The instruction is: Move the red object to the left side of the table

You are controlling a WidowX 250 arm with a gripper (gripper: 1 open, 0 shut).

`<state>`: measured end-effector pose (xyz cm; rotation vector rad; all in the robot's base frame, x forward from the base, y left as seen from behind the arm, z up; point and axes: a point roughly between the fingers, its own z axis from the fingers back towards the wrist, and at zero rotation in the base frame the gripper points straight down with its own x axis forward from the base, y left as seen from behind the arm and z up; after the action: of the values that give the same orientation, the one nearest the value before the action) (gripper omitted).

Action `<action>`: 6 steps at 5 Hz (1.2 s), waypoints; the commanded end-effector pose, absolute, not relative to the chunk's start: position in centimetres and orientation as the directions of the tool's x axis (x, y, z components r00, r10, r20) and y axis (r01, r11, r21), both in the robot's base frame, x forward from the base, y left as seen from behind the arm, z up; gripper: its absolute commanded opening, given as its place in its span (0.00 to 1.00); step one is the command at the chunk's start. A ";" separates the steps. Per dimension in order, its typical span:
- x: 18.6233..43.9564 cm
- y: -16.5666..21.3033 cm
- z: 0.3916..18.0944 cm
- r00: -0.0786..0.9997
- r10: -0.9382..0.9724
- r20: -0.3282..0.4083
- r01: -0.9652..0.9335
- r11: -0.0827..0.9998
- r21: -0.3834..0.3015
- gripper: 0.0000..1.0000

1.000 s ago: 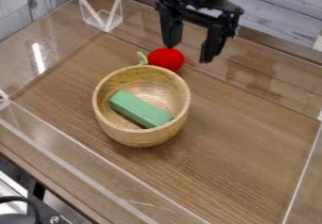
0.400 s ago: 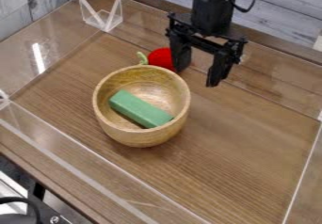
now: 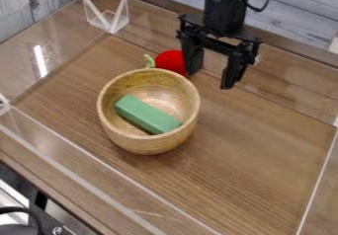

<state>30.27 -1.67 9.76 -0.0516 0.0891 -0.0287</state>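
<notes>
On its side, the red toy fruit [image 3: 169, 60] lay on the bench [image 3: 251, 150], stem [image 3: 149, 58] angled left; the pincer [image 3: 211, 73] stood apart beside it.

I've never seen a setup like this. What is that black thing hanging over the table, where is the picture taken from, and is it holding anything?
The black thing is the gripper of a robot arm: two fingers that pinch things. It points down with its jaws open and holds nothing. The single picture comes from a camera looking down at the table from in front and above. The table is brown wood with clear plastic walls around it. On it stands a wooden bowl with a green block inside. Just behind the bowl lies the small red object, a toy fruit, partly hidden behind one gripper finger.
</notes>
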 end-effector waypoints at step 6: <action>29.8 -3.6 10.5 0.994 -0.105 -0.010 0.104 0.991 -0.080 1.00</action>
<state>29.48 -3.43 8.64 -0.0765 0.0807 -0.0878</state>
